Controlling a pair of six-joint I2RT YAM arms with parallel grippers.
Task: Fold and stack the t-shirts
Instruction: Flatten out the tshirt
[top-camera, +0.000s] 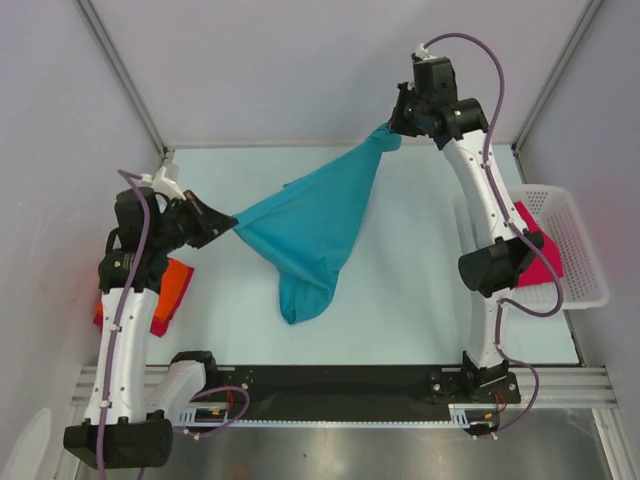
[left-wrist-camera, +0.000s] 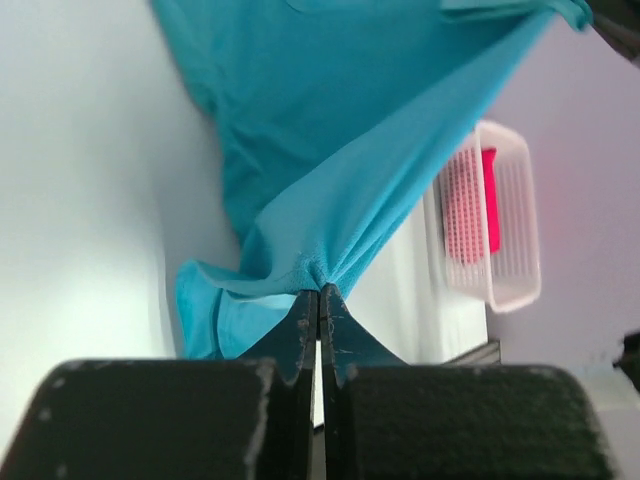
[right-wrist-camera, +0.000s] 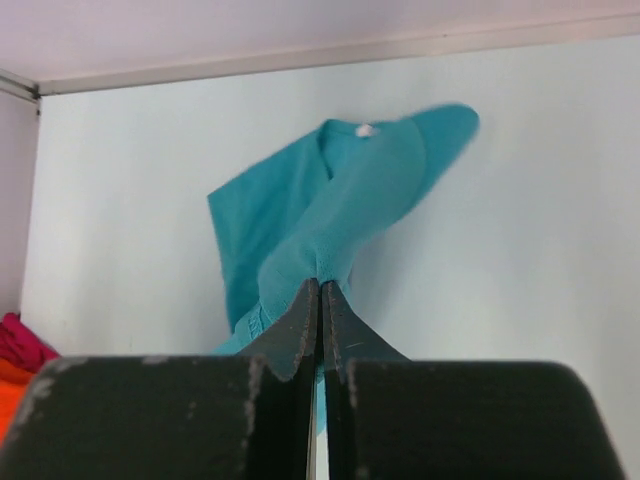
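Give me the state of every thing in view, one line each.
Teal shirt: lifted, stretched between both grippers, middle sagging.
Left gripper: shut on teal shirt.
Right gripper: shut on teal shirt.
Orange shirt: lying on table, left side.
Red shirt: lying against orange shirt.
Pink shirt: lying in basket.
Basket: upright, holding pink shirt.

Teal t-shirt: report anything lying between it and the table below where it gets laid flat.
Nothing visible. The teal t-shirt hangs from the left gripper and right gripper over bare table; the orange shirt and basket sit aside.
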